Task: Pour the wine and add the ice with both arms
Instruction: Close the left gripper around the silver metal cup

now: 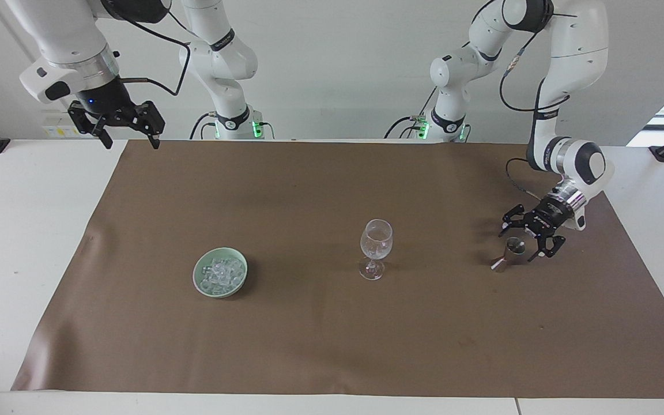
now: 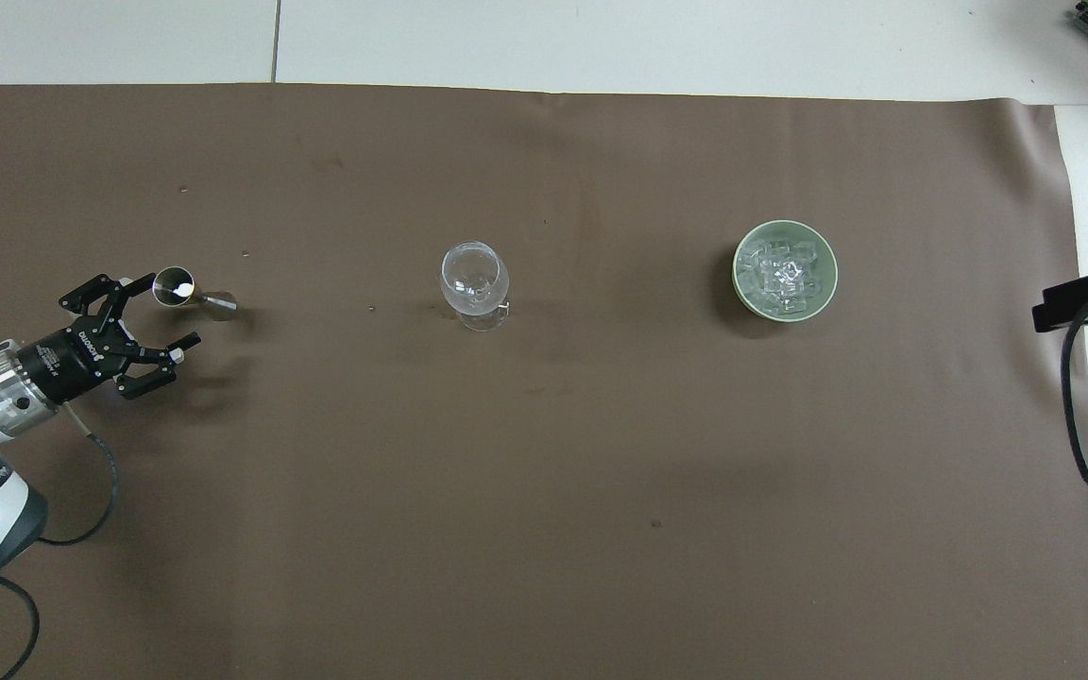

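The desk (image 1: 15, 230) carries a brown mat (image 1: 332, 334). On it, a green bowl (image 1: 200, 286) of ice (image 1: 221, 272) sits at nine o'clock from the glass (image 1: 376, 248), the jigger (image 1: 508, 254) at three. The left claw (image 1: 518, 244) is low beside the jigger, fingers apart, gripping nothing. The right claw (image 1: 128, 141) waits raised above the mat's edge, fingers apart.

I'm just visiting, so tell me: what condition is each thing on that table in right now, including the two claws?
Wine glass: upright, no wine visible.
Jigger: upright, not gripped.
Green bowl: upright, holds ice.
Left gripper: open, fingers beside the jigger.
Right gripper: open, waiting above the mat's edge.
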You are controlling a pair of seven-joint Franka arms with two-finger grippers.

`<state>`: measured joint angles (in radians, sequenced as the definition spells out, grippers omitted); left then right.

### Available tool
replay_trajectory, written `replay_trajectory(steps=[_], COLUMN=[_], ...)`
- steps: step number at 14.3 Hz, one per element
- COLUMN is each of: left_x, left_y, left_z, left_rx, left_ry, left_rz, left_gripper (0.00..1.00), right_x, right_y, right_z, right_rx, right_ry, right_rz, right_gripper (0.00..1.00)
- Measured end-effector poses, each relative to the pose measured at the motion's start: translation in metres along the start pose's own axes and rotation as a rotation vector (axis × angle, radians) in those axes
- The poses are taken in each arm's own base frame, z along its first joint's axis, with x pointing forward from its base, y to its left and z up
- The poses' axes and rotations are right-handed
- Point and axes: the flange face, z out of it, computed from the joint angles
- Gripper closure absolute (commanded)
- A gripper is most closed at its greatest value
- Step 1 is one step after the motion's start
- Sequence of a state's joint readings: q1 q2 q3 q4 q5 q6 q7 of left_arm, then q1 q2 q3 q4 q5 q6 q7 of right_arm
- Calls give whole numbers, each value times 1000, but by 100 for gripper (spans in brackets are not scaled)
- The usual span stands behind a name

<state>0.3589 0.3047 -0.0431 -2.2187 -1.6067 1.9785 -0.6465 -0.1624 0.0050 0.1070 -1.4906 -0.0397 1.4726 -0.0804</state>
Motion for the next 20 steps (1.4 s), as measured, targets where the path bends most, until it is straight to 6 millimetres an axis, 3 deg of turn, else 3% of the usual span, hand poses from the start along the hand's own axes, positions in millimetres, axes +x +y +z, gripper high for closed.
replay_trajectory(steps=[13,14,18,20], left_x=[6,6,7,8], left_y=[-6,-6,-5,-5], left_z=[22,21,19,19], left_rx=[-34,-35,-42,-43], left_ry=[28,28,30,31], left_rz=[-12,-13,-14,-15], left_gripper=[1,3,28,35], right_x=[0,0,0,0], right_y=[0,0,0,0], right_z=[0,0,0,0], right_rx=[0,0,0,0], right_ry=[0,0,0,0], right_rz=[0,0,0,0], right_gripper=[0,0,0,0])
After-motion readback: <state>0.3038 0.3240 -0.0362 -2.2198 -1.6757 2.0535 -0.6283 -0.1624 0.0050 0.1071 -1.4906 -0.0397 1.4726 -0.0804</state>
